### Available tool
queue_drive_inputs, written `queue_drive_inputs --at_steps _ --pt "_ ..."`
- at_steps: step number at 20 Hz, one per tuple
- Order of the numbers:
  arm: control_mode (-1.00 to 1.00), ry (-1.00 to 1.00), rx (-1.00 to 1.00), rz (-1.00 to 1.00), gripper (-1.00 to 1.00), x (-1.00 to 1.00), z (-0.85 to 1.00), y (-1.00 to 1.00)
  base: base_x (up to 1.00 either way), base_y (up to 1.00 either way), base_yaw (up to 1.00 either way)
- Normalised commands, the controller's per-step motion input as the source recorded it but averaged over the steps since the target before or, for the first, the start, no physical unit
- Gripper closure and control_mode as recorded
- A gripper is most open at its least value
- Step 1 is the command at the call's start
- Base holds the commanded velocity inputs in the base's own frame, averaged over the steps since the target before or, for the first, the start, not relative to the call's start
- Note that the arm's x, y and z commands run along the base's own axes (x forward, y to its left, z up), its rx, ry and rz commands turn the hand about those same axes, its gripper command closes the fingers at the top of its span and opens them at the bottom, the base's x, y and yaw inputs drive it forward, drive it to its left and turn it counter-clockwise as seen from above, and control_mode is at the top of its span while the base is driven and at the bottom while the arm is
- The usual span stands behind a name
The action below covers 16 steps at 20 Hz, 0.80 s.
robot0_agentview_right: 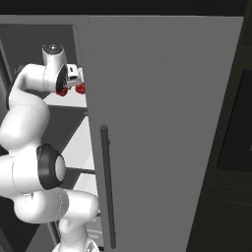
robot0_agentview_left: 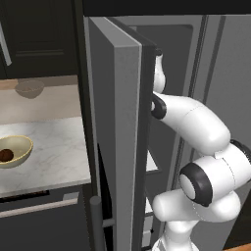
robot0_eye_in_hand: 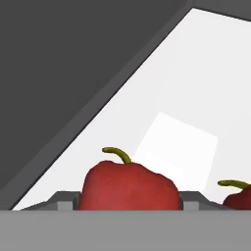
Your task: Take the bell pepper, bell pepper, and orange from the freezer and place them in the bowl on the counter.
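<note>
Two bell peppers are seen on the freezer shelf; the nearer sits between the parted gripper fingertips. Orange lies in the bowl on the tabletop.

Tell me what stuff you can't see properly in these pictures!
- The tool: the hand view shows its tips on either side of the near bell pepper, but whether it grips the pepper is unclear.
- The second bell pepper: cut off by the hand view's right edge.
- The freezer inside: its door blocks most shelves in the right base view.
- The dark ball in the bowl: too small to name.
</note>
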Motion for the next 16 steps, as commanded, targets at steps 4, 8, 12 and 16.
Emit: queue_drive_inputs --at_steps 4,8,12,16 --pt "-1.0 -0.07 0.0 -0.01 1.0 -0.08 -0.08 -0.26 0.0 0.0 0.0" --pt "-1.0 -0.05 0.0 -0.05 1.0 -0.24 0.0 -0.18 0.0 0.0 0.0" --pt "-1.0 -0.02 0.0 -0.05 1.0 -0.27 0.0 -0.06 0.0 0.0 0.0" --pt "-1.0 0.0 0.0 -0.06 1.0 -0.25 0.14 0.0 0.0 0.0 0.0"
